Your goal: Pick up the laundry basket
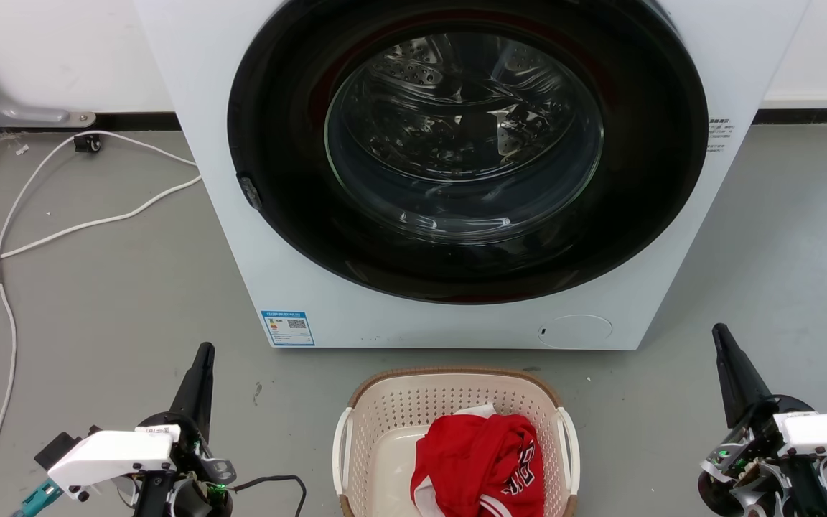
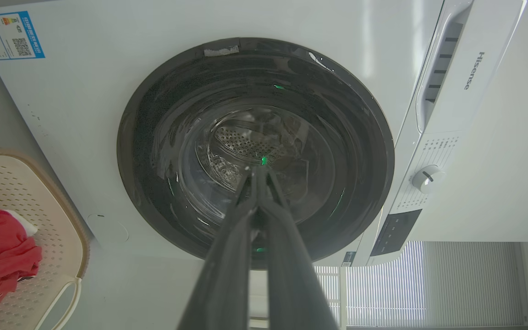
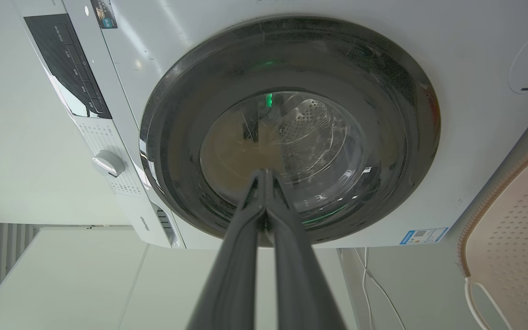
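Observation:
The cream laundry basket [image 1: 392,413] with a brown rim and white side handles sits on the floor at the bottom centre, just in front of the washer. A red garment [image 1: 474,459] lies inside it. My left gripper [image 1: 204,353] is shut and empty, well to the basket's left, fingers pointing toward the washer. My right gripper [image 1: 721,336] is shut and empty, far to the basket's right. The left wrist view has the basket [image 2: 48,229] at its left edge and my left gripper [image 2: 255,170] with fingers pressed together. The right wrist view holds the basket [image 3: 507,238] at its right edge and my right gripper [image 3: 265,173].
A white front-loading washer [image 1: 313,287] with its round dark door [image 1: 464,151] closed stands right behind the basket. White cables [image 1: 40,237] trail over the grey floor at the left. Bare floor lies on both sides of the basket.

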### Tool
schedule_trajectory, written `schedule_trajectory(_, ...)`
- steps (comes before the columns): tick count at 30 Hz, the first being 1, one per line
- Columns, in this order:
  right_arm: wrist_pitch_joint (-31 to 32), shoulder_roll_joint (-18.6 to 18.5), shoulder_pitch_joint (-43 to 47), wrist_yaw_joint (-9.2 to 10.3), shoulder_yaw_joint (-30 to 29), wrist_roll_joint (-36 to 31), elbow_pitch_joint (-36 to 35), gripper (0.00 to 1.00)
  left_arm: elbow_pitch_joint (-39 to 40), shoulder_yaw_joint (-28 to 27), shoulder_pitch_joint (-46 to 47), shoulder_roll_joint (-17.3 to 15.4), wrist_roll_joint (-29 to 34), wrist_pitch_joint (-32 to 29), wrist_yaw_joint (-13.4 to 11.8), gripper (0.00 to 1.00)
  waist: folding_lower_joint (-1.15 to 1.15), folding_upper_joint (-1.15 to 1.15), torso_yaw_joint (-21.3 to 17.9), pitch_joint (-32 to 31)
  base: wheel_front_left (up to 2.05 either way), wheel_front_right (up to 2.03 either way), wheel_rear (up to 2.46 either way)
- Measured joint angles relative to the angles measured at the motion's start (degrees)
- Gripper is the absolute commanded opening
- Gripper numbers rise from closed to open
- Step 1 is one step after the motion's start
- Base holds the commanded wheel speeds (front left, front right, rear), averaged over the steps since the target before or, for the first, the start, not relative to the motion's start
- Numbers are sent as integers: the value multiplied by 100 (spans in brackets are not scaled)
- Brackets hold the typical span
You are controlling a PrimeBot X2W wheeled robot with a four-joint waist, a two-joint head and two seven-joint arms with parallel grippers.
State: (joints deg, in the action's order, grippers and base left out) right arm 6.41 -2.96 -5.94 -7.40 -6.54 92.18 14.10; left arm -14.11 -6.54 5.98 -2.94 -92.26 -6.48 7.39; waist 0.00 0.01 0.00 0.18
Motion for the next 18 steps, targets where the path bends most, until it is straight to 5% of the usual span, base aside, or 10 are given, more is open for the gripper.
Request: schedule_trajectory(18,0,0,0,0,0,0,0,0,0,0,0,1,0,0,0,0,0,0,0,0,0,0,0)
